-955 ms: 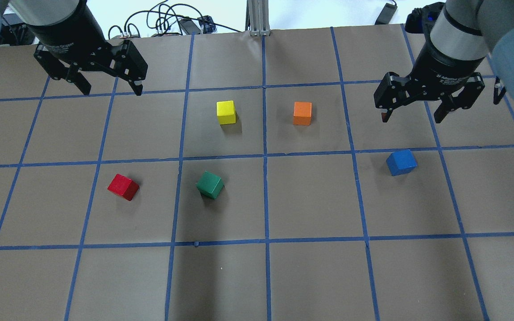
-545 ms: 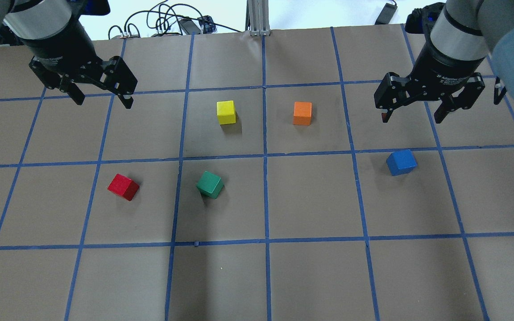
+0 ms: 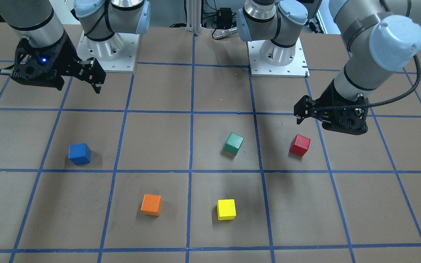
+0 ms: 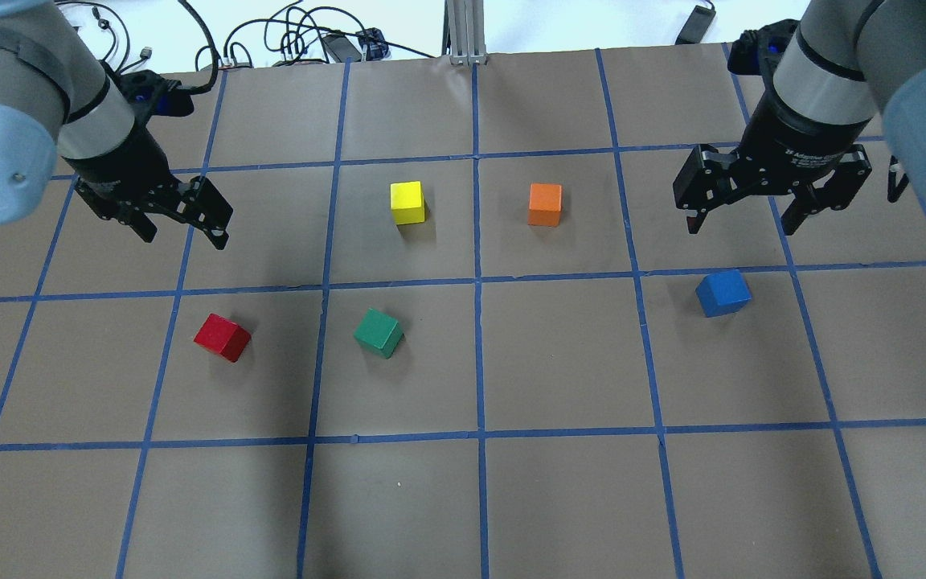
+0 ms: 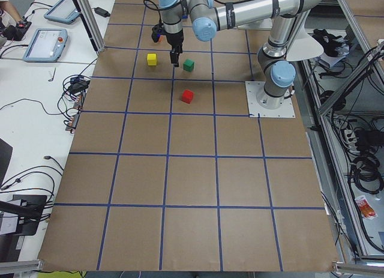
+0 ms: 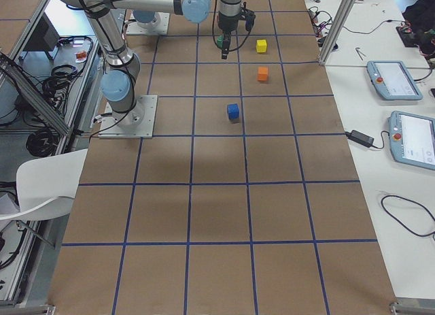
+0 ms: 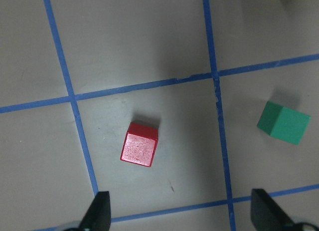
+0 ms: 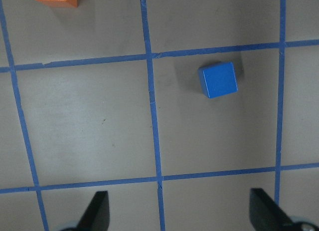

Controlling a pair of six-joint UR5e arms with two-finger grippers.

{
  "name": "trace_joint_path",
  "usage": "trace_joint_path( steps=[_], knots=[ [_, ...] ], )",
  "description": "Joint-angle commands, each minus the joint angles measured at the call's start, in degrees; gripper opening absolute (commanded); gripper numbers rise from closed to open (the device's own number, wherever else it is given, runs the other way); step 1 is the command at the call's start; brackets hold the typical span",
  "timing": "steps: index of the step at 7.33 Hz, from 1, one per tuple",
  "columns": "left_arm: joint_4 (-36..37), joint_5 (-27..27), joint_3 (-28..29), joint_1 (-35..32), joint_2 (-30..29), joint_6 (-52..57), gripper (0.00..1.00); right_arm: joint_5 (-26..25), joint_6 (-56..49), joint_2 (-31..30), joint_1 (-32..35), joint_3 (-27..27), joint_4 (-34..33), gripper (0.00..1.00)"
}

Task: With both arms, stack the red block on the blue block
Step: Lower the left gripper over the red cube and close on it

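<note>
The red block [image 4: 222, 338] sits on the brown table left of centre; it also shows in the left wrist view [image 7: 139, 145] and the front view [image 3: 300, 145]. My left gripper [image 4: 184, 236] is open and empty, hovering above and just behind it. The blue block [image 4: 723, 293] sits on the right; it also shows in the right wrist view [image 8: 218, 80] and the front view [image 3: 79, 153]. My right gripper [image 4: 742, 223] is open and empty, hovering above and behind the blue block.
A green cube [image 4: 379, 333] lies right of the red block. A yellow cube [image 4: 407, 203] and an orange cube [image 4: 544, 204] stand further back near the middle. Cables [image 4: 294, 40] lie past the table's far edge. Blue tape marks a grid.
My left gripper has moved from the far left corner toward the red block, still open. My right gripper has shifted slightly toward the blue block. No block has moved.
</note>
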Motion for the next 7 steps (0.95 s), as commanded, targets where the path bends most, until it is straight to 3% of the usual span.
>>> trace_joint_path(
  steps=[1, 7],
  knots=[
    [8.79, 0.36, -7.08, 1.42, -2.43, 3.75, 1.0, -0.1, -0.11, -0.87, 0.0, 1.7, -0.7, 1.0],
    [25.76, 0.1, -20.1, 5.56, -6.83, 12.63, 1.0, 0.95, -0.64, -0.17, -0.09, -3.23, -0.08, 1.0]
  ],
)
